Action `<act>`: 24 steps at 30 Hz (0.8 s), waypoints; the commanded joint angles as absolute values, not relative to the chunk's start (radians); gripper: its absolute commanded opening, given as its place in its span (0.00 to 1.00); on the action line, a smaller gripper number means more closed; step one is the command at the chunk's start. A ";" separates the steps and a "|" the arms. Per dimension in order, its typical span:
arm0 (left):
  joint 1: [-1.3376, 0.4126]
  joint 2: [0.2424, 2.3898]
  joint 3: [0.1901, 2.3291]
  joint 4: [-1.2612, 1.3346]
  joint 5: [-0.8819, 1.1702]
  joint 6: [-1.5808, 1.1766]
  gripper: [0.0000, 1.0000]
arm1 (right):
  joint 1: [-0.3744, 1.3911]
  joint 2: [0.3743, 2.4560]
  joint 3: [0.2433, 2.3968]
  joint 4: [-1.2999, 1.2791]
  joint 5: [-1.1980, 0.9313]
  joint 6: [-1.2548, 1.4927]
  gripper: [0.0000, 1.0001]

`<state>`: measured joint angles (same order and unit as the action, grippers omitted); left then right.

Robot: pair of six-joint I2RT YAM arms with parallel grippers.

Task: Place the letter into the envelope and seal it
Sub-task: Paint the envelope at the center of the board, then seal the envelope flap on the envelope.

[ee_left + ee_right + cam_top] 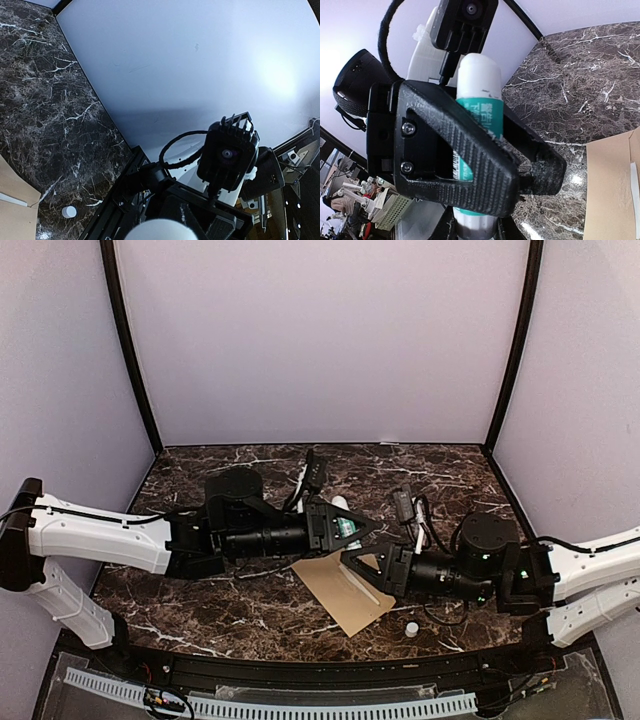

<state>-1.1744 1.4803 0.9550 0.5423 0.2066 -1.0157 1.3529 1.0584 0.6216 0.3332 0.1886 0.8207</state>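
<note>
The kraft-brown envelope (345,600) lies flat on the dark marble table, with a thin white strip across it; it also shows in the right wrist view (610,190). No letter can be made out on the envelope in any view. A white and teal glue stick (476,80) stands upright above the envelope's far end. My left gripper (368,530) is shut on its labelled middle, one ribbed finger (485,165) in front. My right gripper (352,558) comes in from the right, just below the left one, and is shut on the stick's lower end.
A small white cap (411,628) lies on the table near the right arm's base. A black rail (300,665) runs along the near edge. Pale walls close off the back and both sides. Cables loop around both wrists.
</note>
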 commanded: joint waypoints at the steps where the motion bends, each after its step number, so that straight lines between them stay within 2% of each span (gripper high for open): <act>1: -1.183 1.463 0.987 0.544 0.241 -1.001 0.17 | 1.345 1.073 0.626 0.362 0.239 0.834 0.04; 3: -1.183 1.462 0.988 0.535 0.241 -0.998 0.12 | 1.345 1.077 0.623 0.362 0.233 0.837 0.06; 5: -1.182 1.460 0.990 0.523 0.241 -0.993 0.08 | 1.344 1.081 0.623 0.359 0.227 0.838 0.13; 7: -1.178 1.455 0.991 0.505 0.242 -0.988 0.05 | 1.344 1.078 0.624 0.348 0.222 0.836 0.26; 8: -1.175 1.452 0.990 0.492 0.246 -0.987 0.05 | 1.345 1.075 0.624 0.339 0.221 0.834 0.38; 10: -1.158 1.435 0.980 0.465 0.257 -0.978 0.04 | 1.345 1.064 0.625 0.306 0.225 0.828 0.55; 12: -1.134 1.416 0.967 0.419 0.266 -0.960 0.04 | 1.345 1.050 0.628 0.251 0.239 0.826 0.68; 14: -1.094 1.396 0.941 0.360 0.273 -0.940 0.03 | 1.341 1.033 0.631 0.195 0.247 0.824 0.73; 18: -1.018 1.350 0.871 0.275 0.300 -0.905 0.03 | 1.306 0.999 0.630 0.063 0.275 0.837 0.76; 24: -0.957 1.359 0.845 0.092 0.356 -0.764 0.03 | 1.107 0.973 0.587 -0.044 0.188 0.859 0.67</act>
<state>-0.9722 1.3651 0.8581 0.2581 0.2935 -0.8948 1.2217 0.9916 0.6174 0.0517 0.2256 0.8459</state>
